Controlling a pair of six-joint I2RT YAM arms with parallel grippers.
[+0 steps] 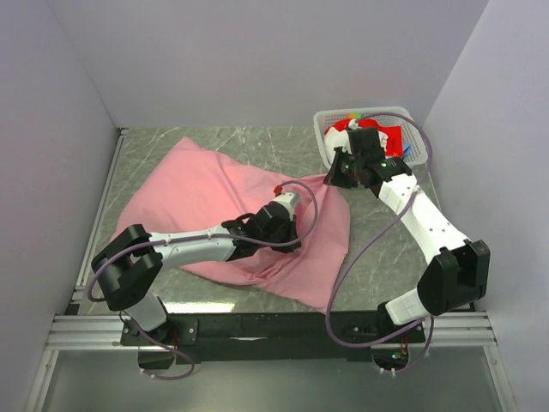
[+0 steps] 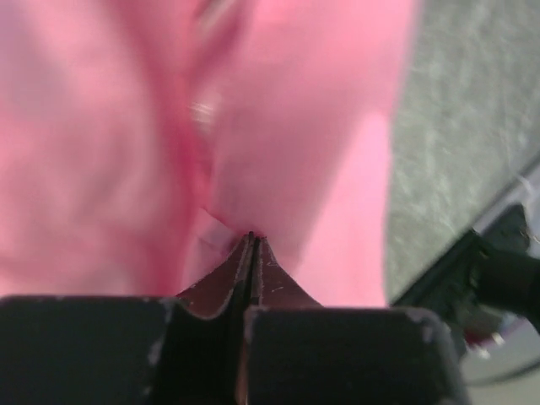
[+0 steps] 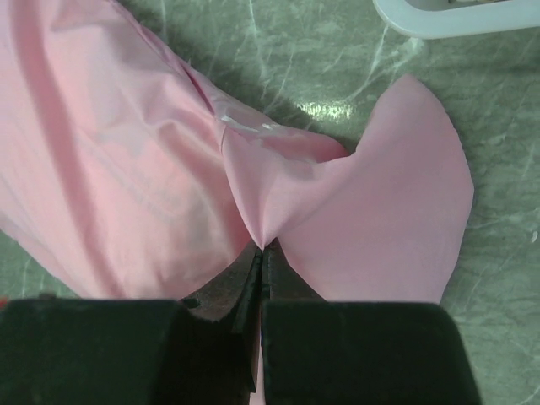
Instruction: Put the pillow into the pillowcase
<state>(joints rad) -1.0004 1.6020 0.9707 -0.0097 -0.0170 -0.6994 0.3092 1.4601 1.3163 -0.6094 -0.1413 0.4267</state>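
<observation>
The pink pillowcase [image 1: 206, 197] lies spread across the middle of the table, bulging on its left part. The pillow does not show in any view. My left gripper [image 1: 287, 239] is shut on a fold of the pillowcase [image 2: 278, 152] near its lower right part. My right gripper [image 1: 333, 178] is shut on the pillowcase's right edge [image 3: 371, 211], where the fabric gathers to a point at the fingertips. A small white label [image 3: 245, 125] shows on the cloth in the right wrist view.
A white basket [image 1: 408, 116] with red and coloured items stands at the back right, just behind the right wrist. Grey walls close in the left, back and right sides. The marbled green tabletop [image 1: 257, 142] shows behind the pillowcase.
</observation>
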